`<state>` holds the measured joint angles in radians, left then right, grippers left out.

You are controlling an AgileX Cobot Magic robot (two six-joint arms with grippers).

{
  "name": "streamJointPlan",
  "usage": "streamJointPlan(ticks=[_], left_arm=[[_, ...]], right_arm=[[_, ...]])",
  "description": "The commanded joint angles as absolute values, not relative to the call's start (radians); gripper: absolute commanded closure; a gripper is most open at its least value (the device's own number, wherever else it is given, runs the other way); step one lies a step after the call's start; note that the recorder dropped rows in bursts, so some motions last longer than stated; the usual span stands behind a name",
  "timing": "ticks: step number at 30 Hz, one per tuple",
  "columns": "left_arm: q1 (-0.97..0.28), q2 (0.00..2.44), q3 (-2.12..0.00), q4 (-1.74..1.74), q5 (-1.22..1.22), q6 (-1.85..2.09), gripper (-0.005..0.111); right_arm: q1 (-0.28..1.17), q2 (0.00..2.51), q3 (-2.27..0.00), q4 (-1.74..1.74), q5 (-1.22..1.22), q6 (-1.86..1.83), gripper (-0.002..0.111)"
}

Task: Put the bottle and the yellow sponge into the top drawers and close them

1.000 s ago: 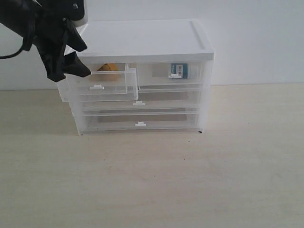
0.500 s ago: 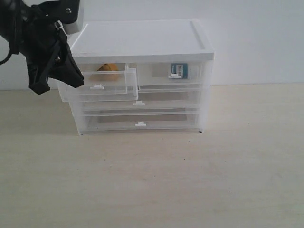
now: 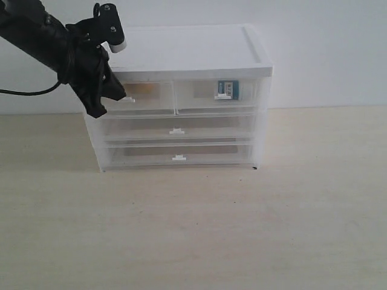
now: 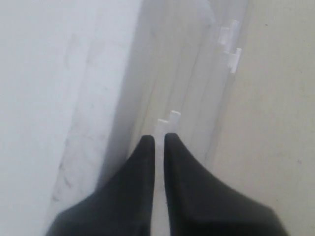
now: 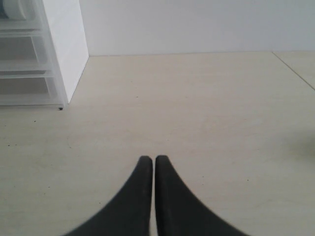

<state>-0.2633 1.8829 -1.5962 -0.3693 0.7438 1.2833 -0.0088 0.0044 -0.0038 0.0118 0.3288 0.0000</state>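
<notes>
Two clear plastic top drawers sit flush: the teal-labelled bottle in the right one, the yellow sponge dim behind the left wall. My left gripper, black and tapered, is clenched empty at the left drawer's front. My right gripper is clenched too.

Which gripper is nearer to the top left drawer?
Left. The left gripper is at the front of the top left drawer; the right gripper is over the table, apart from the cabinet.

Front-on exterior and both wrist cameras share the cabinet
</notes>
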Motion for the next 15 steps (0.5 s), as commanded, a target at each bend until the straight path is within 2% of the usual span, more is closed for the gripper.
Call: streamJointPlan(ticks=[1, 5, 9, 15], left_arm=[[-0.264, 1.894, -1.594, -0.385, 0.631, 1.271, 0.102], [-0.264, 1.894, -1.594, -0.385, 0.652, 1.271, 0.102], [-0.264, 1.868, -1.594, -0.378, 0.796, 1.247, 0.102], [-0.264, 1.754, -1.594, -0.151, 0.876, 0.754, 0.102]], right_arm=[[-0.011, 0.0, 0.0, 0.013, 0.322, 0.0, 0.108], [-0.011, 0.0, 0.0, 0.013, 0.322, 0.0, 0.108], [-0.011, 0.0, 0.0, 0.013, 0.322, 0.0, 0.108], [-0.011, 0.0, 0.0, 0.013, 0.322, 0.0, 0.108]])
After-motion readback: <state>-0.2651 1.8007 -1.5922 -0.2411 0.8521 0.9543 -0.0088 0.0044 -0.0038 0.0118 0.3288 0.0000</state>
